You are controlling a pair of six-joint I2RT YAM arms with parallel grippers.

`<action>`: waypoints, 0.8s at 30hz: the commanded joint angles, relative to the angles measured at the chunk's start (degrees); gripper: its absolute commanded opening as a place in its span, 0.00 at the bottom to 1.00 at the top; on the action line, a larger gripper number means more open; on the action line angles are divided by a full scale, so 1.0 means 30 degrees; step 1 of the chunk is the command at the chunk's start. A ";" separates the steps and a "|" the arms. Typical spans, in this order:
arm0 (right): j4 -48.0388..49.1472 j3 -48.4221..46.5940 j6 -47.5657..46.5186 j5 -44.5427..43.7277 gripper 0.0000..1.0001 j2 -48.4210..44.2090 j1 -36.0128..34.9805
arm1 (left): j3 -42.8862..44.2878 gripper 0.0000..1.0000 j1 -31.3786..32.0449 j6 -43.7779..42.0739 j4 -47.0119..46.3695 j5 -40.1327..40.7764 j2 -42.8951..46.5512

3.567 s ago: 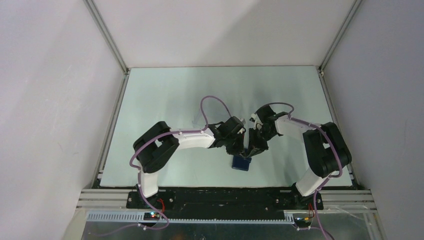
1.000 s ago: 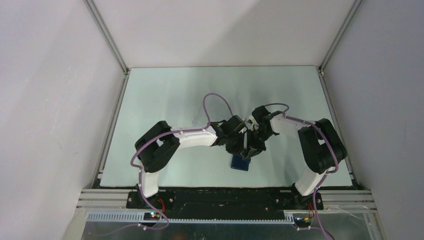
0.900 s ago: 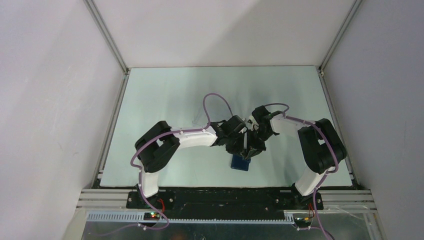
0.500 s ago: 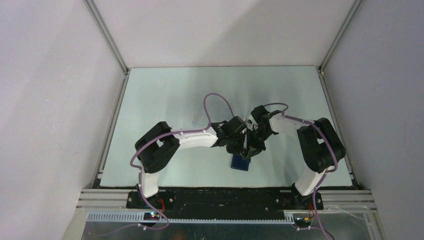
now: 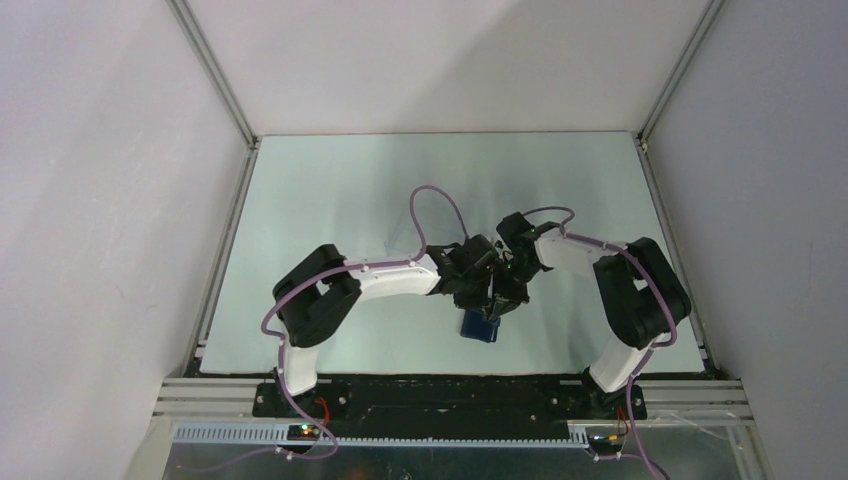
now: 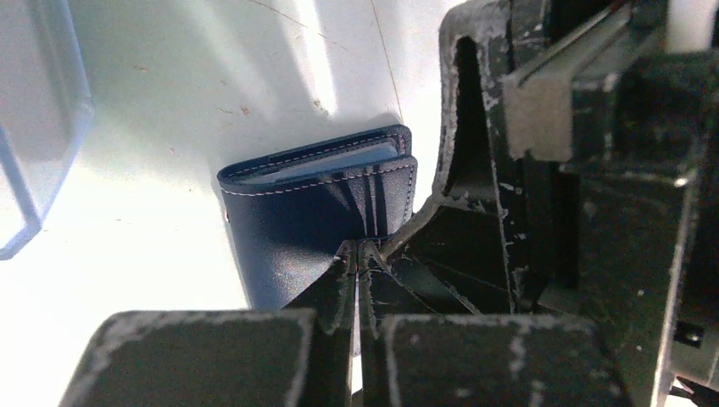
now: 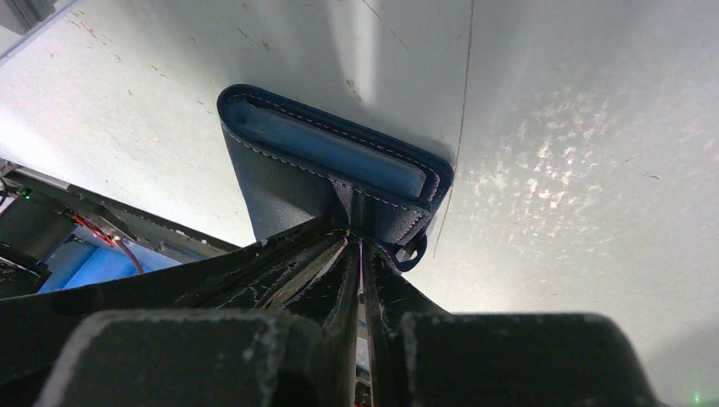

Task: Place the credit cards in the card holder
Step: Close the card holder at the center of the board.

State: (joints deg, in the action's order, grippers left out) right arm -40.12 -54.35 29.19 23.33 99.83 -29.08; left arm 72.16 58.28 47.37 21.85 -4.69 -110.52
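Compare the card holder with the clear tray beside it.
The card holder is dark navy and opaque; the clear tray is pale, nearly see-through. The card holder is folded in stitched layers; the clear tray has raised sides. The card holder touches the left hand; the clear tray lies apart, untouched. Both have rounded corners.

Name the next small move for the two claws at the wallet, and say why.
Probably ease the claws apart to spread the card holder: the right claw pinches its front flap, the left claw is shut at its edge, it gapes only narrowly, and a clear tray lies beside it.
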 commanded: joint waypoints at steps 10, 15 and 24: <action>0.3383 0.3039 -0.0094 -0.2527 0.11 0.1151 -0.1832 | -0.1400 0.13 -0.0158 0.0088 -0.0384 -0.0905 0.1280; 0.2777 0.2356 -0.0274 -0.1754 0.13 -0.0167 -0.1841 | -0.2635 0.31 -0.0669 0.0071 -0.1713 -0.1370 0.3402; 0.2489 0.1798 -0.0267 -0.0764 0.15 -0.1149 -0.1614 | -0.4930 0.38 -0.1745 0.0173 -0.3871 -0.3540 0.4494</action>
State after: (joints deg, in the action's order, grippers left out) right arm -34.13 -51.18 29.80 24.25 94.48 -32.53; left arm 59.55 54.30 47.99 14.83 -11.22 -98.89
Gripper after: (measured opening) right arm 0.145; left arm 0.386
